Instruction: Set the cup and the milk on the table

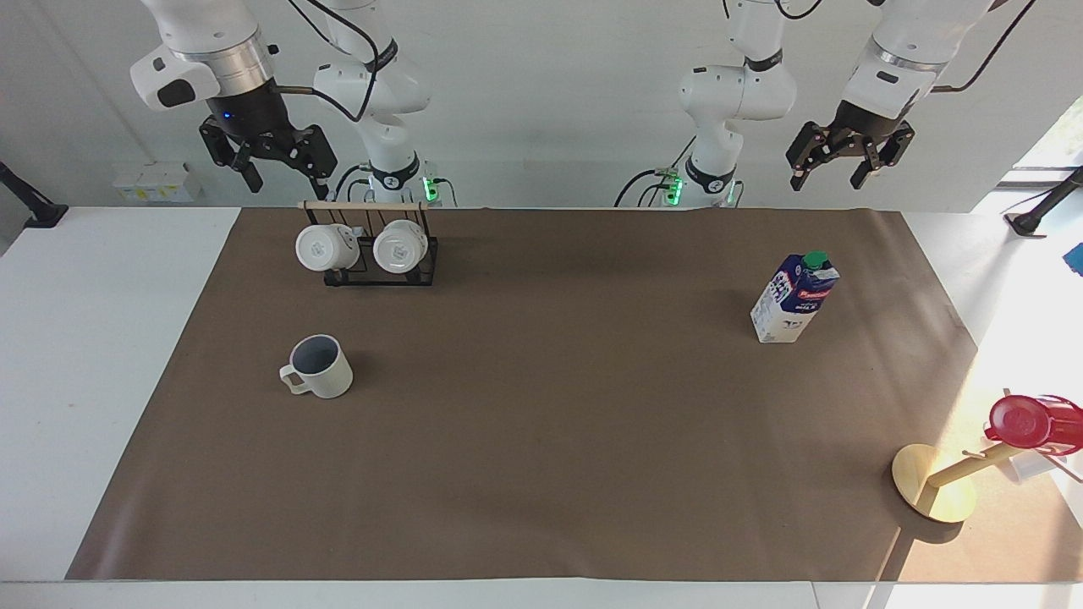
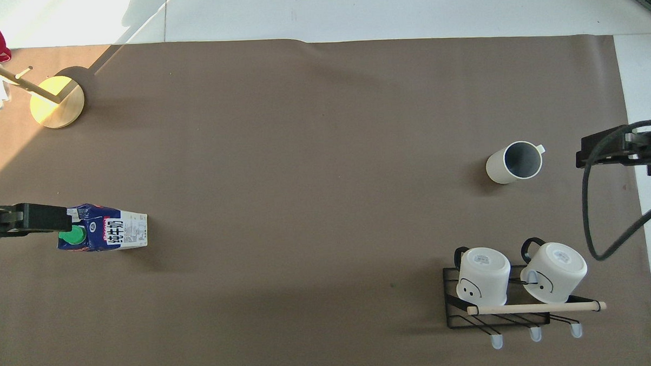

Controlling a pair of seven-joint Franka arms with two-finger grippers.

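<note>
Milk carton [image 2: 108, 234], large Chinese characters "纯牛奶" on its white side panel, smaller print unreadable

Black wire rack [image 1: 381, 269] holding two glossy white mugs [image 1: 326, 247], wooden peg stand [image 1: 933, 494], red jug [image 1: 1028, 422]
</note>
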